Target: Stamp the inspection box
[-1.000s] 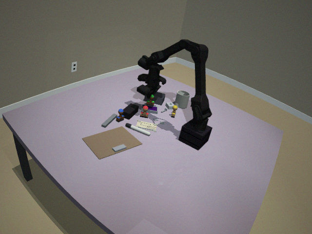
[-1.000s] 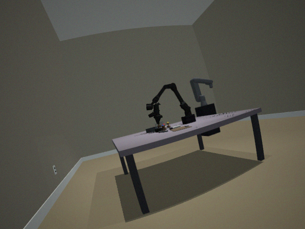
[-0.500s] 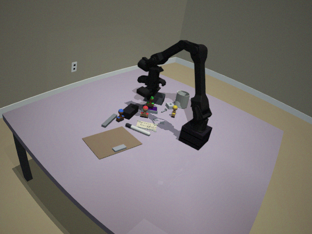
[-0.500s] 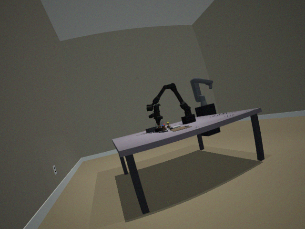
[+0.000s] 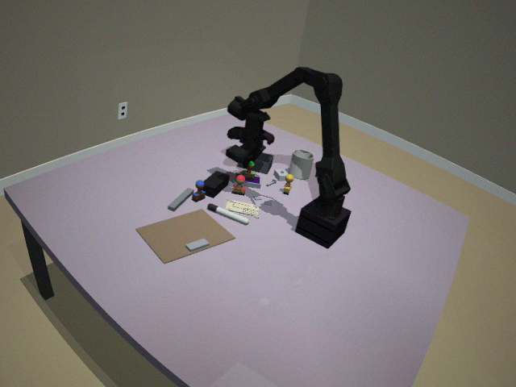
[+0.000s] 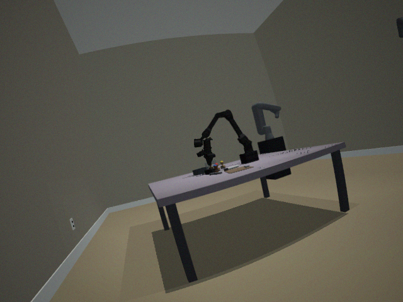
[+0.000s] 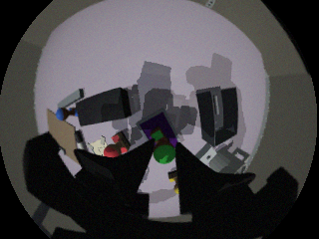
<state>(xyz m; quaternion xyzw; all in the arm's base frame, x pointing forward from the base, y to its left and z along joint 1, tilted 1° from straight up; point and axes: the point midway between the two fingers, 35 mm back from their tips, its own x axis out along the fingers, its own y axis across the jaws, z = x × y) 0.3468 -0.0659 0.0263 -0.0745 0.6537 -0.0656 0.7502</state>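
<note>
My gripper [image 5: 251,161] [image 6: 210,164] [image 7: 165,142] is shut on the green-knobbed stamp [image 5: 249,171] [image 7: 164,154]. It holds the stamp upright over the purple ink pad [image 5: 253,180] [image 7: 150,123]; whether its base touches the pad I cannot tell. The cream card [image 5: 242,208] [image 7: 99,145] lies on the bench with dark printing too small to read. A red-knobbed stamp [image 5: 240,179] [image 7: 115,150] stands between pad and card. A blue-knobbed stamp [image 5: 200,183] [image 7: 62,114] and a yellow-knobbed stamp [image 5: 289,177] stand farther off. The stamp faces are hidden.
A black block [image 5: 216,184] [image 7: 104,107] is beside the pad. A dark open box [image 5: 265,163] [image 7: 230,115] and a grey cup [image 5: 301,166] stand behind. A marker [image 5: 230,214] lies by the card. A brown board [image 5: 179,230] bears a grey block [image 5: 197,244]. A grey bar [image 5: 181,198] lies nearby.
</note>
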